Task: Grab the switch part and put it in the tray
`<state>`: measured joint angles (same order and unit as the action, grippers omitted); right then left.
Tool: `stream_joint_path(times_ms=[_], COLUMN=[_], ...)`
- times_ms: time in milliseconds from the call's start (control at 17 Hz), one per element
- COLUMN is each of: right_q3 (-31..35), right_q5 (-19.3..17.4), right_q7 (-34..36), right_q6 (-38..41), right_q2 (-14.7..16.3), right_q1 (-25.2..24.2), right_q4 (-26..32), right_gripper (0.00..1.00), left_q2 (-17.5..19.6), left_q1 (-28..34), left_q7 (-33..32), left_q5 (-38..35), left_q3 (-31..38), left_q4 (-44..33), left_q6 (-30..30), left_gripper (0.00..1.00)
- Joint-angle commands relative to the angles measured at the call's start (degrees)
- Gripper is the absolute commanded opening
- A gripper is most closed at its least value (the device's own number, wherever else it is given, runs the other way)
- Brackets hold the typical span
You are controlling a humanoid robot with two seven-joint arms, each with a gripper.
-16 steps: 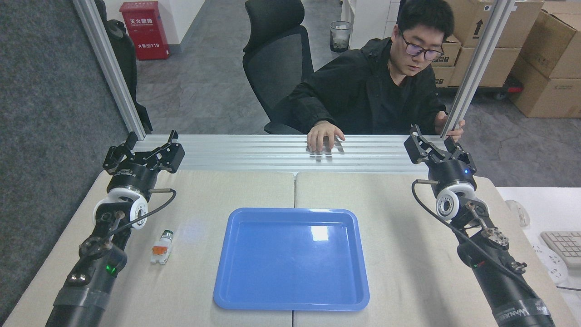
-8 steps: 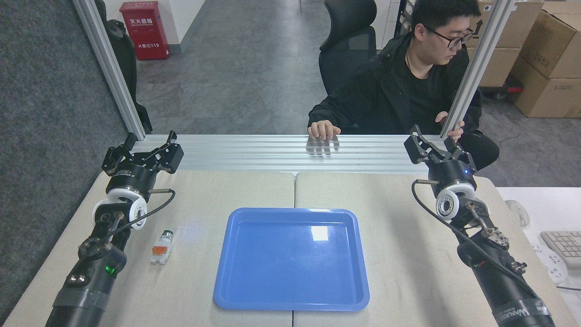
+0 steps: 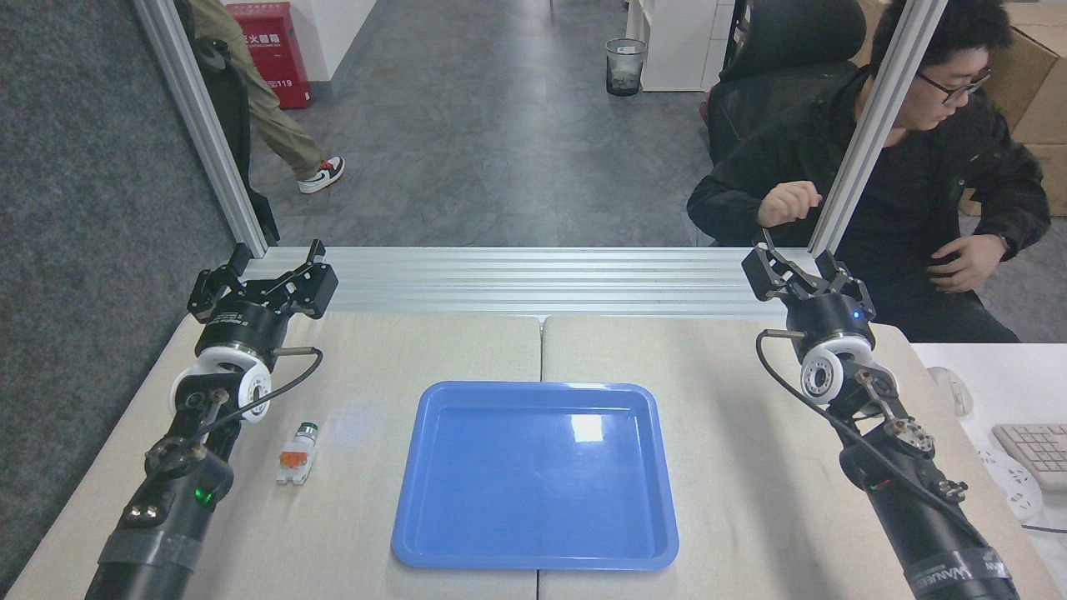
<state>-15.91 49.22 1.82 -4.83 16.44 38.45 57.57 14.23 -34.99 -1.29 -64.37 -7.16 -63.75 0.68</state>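
The switch part [image 3: 298, 454], white with an orange middle and a green cap at its far end, lies on the table left of the blue tray [image 3: 535, 475]. The tray holds nothing. My left gripper [image 3: 260, 279] is raised at the far left corner, well beyond the switch part, its jaws spread open and empty. At the far right, my right gripper [image 3: 798, 268] is also open and empty, far from both tray and part.
An aluminium rail [image 3: 533, 279] runs along the table's far edge. A seated person in black [image 3: 909, 183] is behind the rail at right. A keyboard [image 3: 1038, 450] sits off the table's right side. Someone's legs [image 3: 275, 125] pass at back left.
The person took their hand off the rail and rolled away to the right. A walker's legs appeared at back left. Both arms and the switch part stayed put.
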Motion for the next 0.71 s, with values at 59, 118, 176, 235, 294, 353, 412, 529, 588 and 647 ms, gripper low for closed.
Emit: stream_joint_path(times_ms=[59,118,176,235,294,353,412,529,588,647], right_q3=[0.00,0.00,0.00,0.00,0.00,0.00,0.00,0.00,0.00,0.00], right_q5=[0.00,0.00,0.00,0.00,0.00,0.00,0.00,0.00,0.00,0.00], right_q7=[0.03,0.03,-0.06,0.03,0.03,-0.06,0.03,0.03,0.03,0.03], right_q6=[-0.01,-0.01,-0.01,-0.01,-0.01,-0.01,-0.01,-0.01,-0.01,-0.01], right_q2=[0.00,0.00,0.00,0.00,0.00,0.00,0.00,0.00,0.00,0.00], right_q1=[-0.04,-0.04,-0.04,-0.04,-0.04,-0.04,-0.04,-0.04,-0.04,-0.04], right_q4=[0.00,0.00,0.00,0.00,0.00,0.00,0.00,0.00,0.00,0.00], right_gripper=[0.99,0.99,0.99,0.99,0.99,0.99,0.99,0.99,0.99,0.99], left_q2=[-0.26,-0.26,-0.17,-0.25,-0.34,-0.26,-0.26,-0.26,-0.17,-0.25], left_q1=[0.01,-0.16,-0.34,-0.34,-0.25,-0.17,-0.16,0.01,0.01,0.10], left_q7=[-0.03,-0.03,0.06,0.06,-0.03,0.06,0.06,0.06,0.06,0.06], left_q5=[-0.23,-0.23,-0.41,-0.67,-0.58,-0.58,-0.67,-0.85,-0.85,-0.85], left_q3=[0.05,-0.04,0.04,-0.04,-0.04,-0.13,-0.13,-0.39,-0.48,-0.40], left_q4=[-0.15,-0.15,0.02,-0.23,-0.41,-0.41,-0.33,-0.33,-0.24,-0.24], left_q6=[-0.41,-0.50,-0.33,-0.33,-0.33,-0.33,-0.33,-0.33,-0.50,-0.59], left_gripper=[1.00,1.00,1.00,1.00,1.00,1.00,1.00,1.00,1.00,1.00])
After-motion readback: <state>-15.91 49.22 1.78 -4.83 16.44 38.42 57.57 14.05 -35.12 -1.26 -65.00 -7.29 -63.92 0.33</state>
